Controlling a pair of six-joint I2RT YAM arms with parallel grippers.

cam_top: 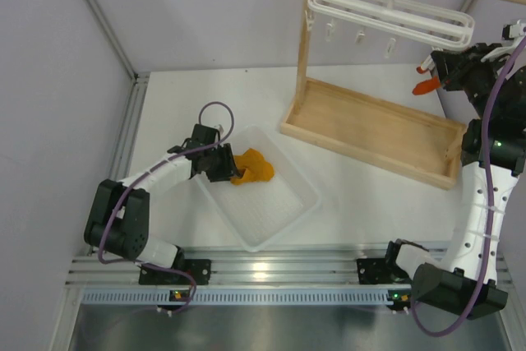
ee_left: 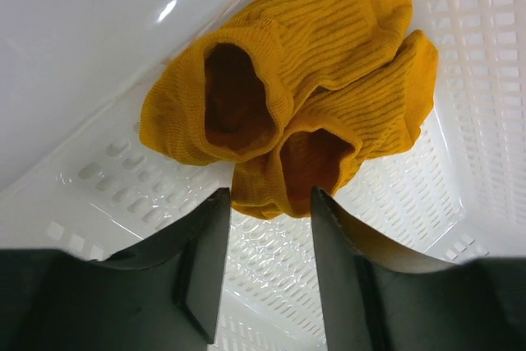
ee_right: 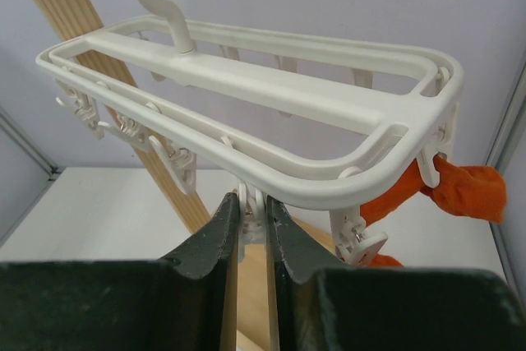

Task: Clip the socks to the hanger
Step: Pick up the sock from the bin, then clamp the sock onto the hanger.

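Two yellow-orange socks (ee_left: 329, 63) lie bunched together in the one white tray (cam_top: 279, 219), in its far corner. The tray sits askew on the tabletop (cam_top: 205, 96), near the middle of the near edge. Both cuffs gape toward the left wrist camera, and the two socks touch each other.

The left end effector (ee_left: 269, 195) is down in the tray with its jaws roughly half apart and nothing clamped between them. The lower sock's cuff edge sits right at the fingertips. I cannot tell whether either finger touches it.

One white hanger (ee_right: 271, 92) hangs by its hook from the top rod of the one wooden rack (cam_top: 370, 133), which stands toward the far right corner of the tabletop.

One red-orange sock (ee_right: 464, 191) is pinned at the hanger's right end and trails outward from the frame. A second scrap of red-orange fabric (ee_right: 383, 260) shows under a neighbouring clip, but too little is visible to tell if it is another sock.

The right end effector (ee_right: 251, 198) is raised to the hanger's near bar, jaws almost closed and pinching one white clip (ee_right: 253, 236). Three more clips dangle in plain sight along the hanger's left stretch in the top view. The rest are too crowded to count.
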